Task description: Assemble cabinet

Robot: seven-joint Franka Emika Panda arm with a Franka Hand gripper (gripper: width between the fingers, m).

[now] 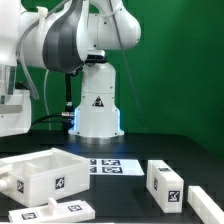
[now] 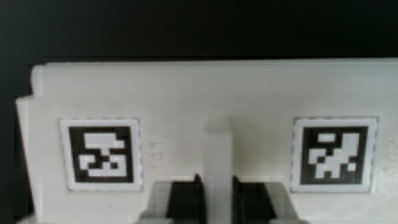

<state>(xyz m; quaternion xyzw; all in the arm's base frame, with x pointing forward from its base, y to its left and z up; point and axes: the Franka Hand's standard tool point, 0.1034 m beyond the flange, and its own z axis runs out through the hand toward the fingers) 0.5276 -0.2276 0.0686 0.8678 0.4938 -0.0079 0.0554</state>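
Note:
My gripper (image 1: 10, 95) is low over the table at the exterior view's far left, partly cut off by the frame edge. In the wrist view it (image 2: 217, 197) is shut on a white cabinet panel (image 2: 214, 100) with two black-and-white tags; the jaws stand on either side of the panel's central rib. The held panel (image 1: 14, 118) hangs clear of the table. The open box-shaped cabinet body (image 1: 40, 170) lies on the table below and to the exterior view's right of it.
A flat tagged white piece (image 1: 55, 212) lies at the front. Two tagged white blocks (image 1: 165, 180) (image 1: 205, 205) lie at the exterior view's right. The marker board (image 1: 110, 165) lies before the arm's base (image 1: 97, 110).

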